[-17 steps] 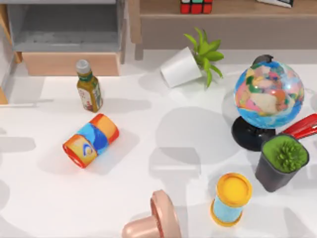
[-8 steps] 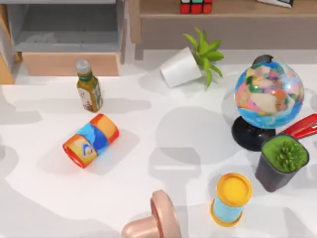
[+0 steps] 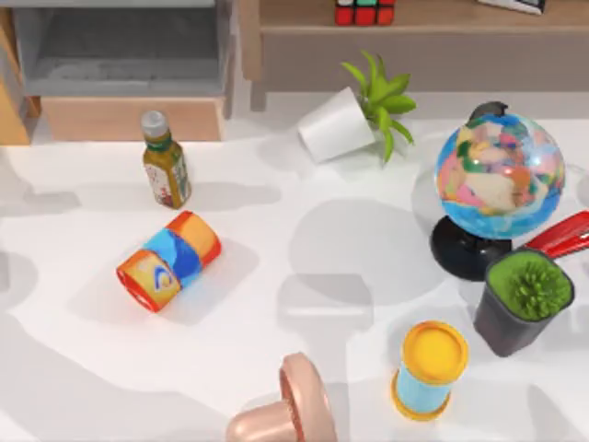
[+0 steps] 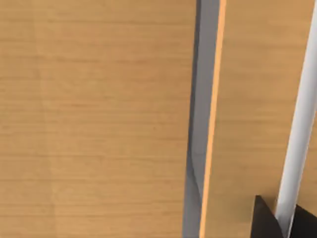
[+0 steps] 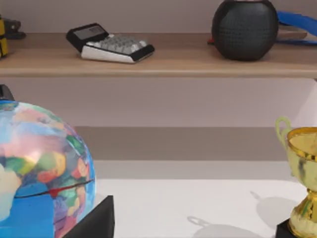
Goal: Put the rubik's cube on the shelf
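Observation:
The rubik's cube (image 3: 364, 11) rests on the shelf (image 3: 442, 17) at the back of the table, its red face with black grid lines toward the camera. The shelf is a long light-wood board with a grey-brown panel (image 3: 414, 60) under its front edge. Nothing holds the cube. My left arm's wrist camera faces light wood panels (image 4: 99, 119) from very near. My right arm's wrist camera looks across the table at the shelf (image 5: 163, 62) from beside the globe (image 5: 39, 168).
On the table are a green bottle (image 3: 166, 171), a lying can (image 3: 168, 261), a tipped white plant pot (image 3: 337, 124), the globe (image 3: 498, 175), a dark plant pot (image 3: 522, 302) and a yellow-topped tube (image 3: 431, 368). A calculator (image 5: 110, 43) and a black speaker (image 5: 244, 29) sit on the shelf.
The soft shadows on the left side of the table have shifted and spread. The cube and the other objects have not moved.

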Robot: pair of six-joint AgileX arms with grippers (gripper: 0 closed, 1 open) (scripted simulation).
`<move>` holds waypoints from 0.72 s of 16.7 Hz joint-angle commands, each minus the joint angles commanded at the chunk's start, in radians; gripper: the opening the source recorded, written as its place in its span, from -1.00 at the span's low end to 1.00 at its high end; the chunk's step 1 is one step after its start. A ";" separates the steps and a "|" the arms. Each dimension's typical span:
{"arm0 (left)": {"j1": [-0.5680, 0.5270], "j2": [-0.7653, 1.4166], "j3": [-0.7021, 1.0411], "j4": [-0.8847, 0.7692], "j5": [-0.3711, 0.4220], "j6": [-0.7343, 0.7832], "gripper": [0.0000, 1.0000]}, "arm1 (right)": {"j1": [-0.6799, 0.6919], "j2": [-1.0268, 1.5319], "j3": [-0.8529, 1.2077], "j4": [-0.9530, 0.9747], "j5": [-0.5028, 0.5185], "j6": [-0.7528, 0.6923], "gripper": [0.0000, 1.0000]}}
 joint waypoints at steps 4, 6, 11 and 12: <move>-0.038 0.072 0.170 -0.084 -0.037 0.000 -1.00 | 0.000 0.000 0.000 0.000 0.000 0.000 1.00; -0.049 0.089 0.204 -0.109 -0.049 -0.002 -1.00 | 0.000 0.000 0.000 0.000 0.000 0.000 1.00; -0.050 0.089 0.206 -0.111 -0.049 -0.003 -0.85 | 0.000 0.000 0.000 0.000 0.000 0.000 1.00; -0.050 0.089 0.206 -0.111 -0.049 -0.003 -0.70 | 0.000 0.000 0.000 0.000 0.000 0.000 1.00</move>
